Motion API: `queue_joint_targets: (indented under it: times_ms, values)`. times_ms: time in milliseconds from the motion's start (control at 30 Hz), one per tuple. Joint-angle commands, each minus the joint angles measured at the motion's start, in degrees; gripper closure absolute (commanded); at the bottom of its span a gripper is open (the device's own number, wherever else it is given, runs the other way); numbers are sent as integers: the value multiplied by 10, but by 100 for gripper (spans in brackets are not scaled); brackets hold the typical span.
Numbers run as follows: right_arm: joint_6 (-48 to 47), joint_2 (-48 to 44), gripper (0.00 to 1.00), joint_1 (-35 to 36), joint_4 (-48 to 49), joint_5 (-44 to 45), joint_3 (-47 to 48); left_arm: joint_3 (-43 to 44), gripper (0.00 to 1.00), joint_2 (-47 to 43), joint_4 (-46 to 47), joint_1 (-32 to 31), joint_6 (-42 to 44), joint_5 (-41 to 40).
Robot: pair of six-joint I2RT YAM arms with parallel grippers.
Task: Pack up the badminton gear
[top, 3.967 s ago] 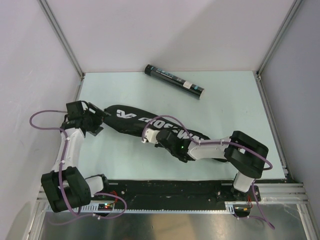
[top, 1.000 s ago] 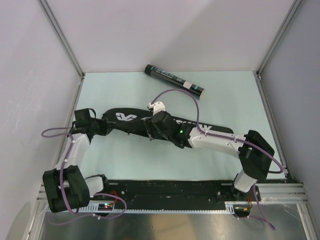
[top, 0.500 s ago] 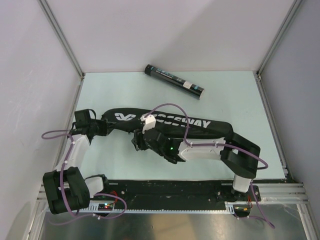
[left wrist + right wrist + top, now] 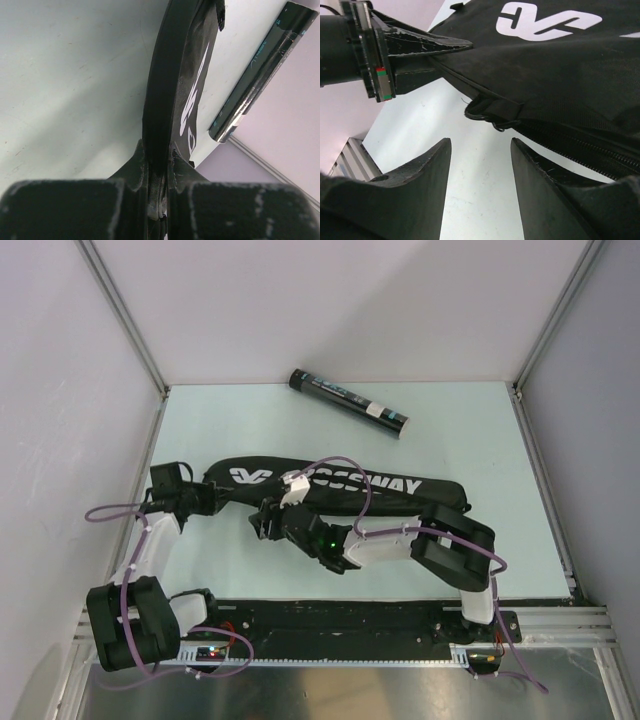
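Note:
The long black bag lettered CROSSWAY lies across the middle of the table, left to right. My left gripper is shut on its left end; in the left wrist view the black fabric runs out from between the shut jaws of that gripper. My right gripper stands open just off the bag's near edge, toward its left end. In the right wrist view the zip pull and its small loop hang just beyond the open right gripper, nothing between the fingers. The dark teal-printed tube lies apart at the back.
The tube lies slanted near the back wall, with the table's metal frame and grey walls close behind it. The left gripper's body shows close in front of the right one. Bare pale green table surface lies between the bag and the arm bases.
My right gripper has swung from over the bag's middle down to its near edge at the left end, opening. The bag's lettering is now mostly uncovered. The left gripper keeps its hold.

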Motion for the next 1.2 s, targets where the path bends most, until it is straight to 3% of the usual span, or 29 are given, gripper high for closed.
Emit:
queue_joint_targets:
  times_ms: [0, 200, 700, 767, 967, 1167]
  values:
    - [34, 19, 44, 2, 30, 37, 10, -9, 100, -11, -37, 0, -33, 20]
    - [42, 36, 41, 0, 15, 58, 22, -11, 100, -10, -39, 1, -31, 24]
    - [-23, 54, 47, -4, 113, 55, 34, -16, 100, -10, -41, 0, -26, 27]
    - [-24, 55, 53, -4, 112, 63, 37, -17, 100, -10, -41, 1, -27, 29]
    - [-18, 44, 95, -5, 70, 100, 41, -17, 100, -16, -42, 1, -25, 26]
    - [-12, 14, 100, -8, 31, 98, -1, -11, 100, -19, -45, 1, -22, 19]
